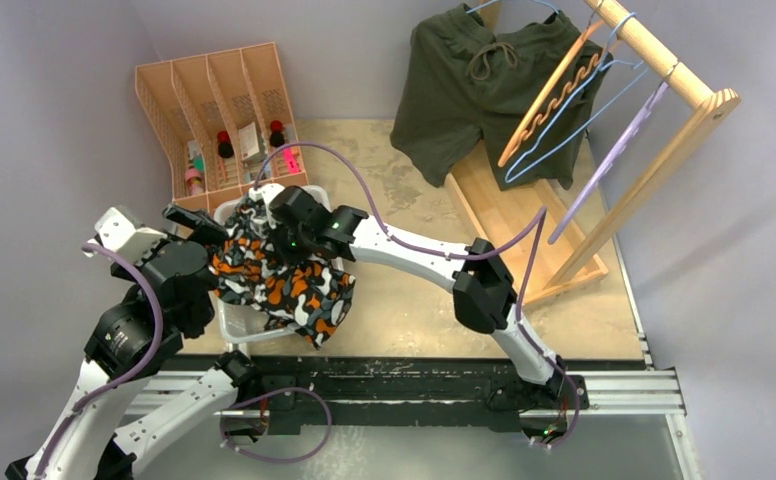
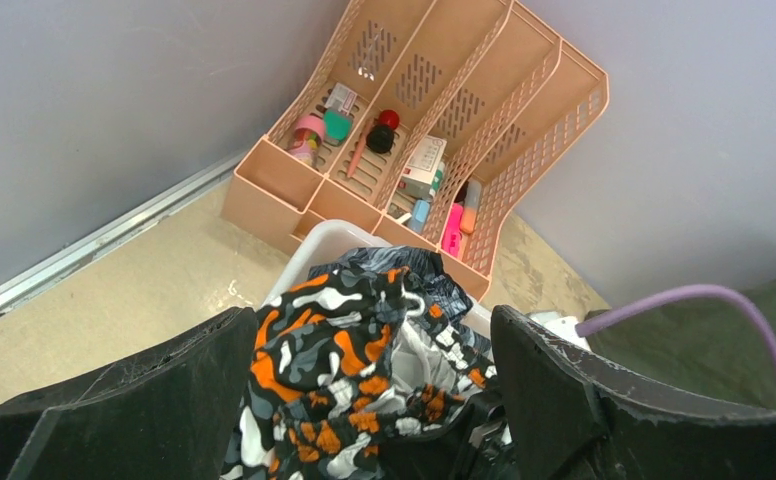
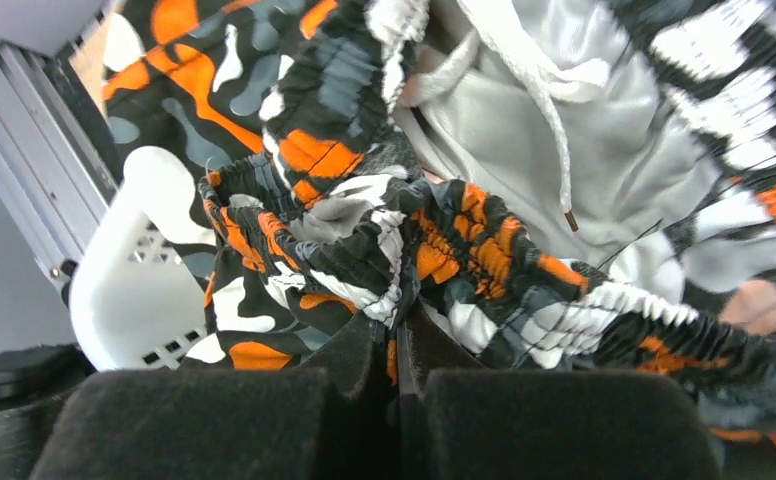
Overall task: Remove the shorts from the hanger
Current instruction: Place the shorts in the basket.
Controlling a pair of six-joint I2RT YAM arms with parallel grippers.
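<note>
Hanging at one o'clock on the wooden rack [image 1: 664,60]: olive shorts [image 1: 469,85]; orange camouflage shorts [image 1: 284,285] drape the white basket [image 1: 226,318] at nine. Right gripper [image 3: 399,350] clamps their waistband, left gripper [image 2: 374,345] gapes; released here, they could slip off the rim.

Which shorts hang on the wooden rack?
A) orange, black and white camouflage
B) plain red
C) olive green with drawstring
C: the olive green drawstring shorts drape from the wooden rack, while the orange camouflage shorts lie over the white plastic bin.
</note>
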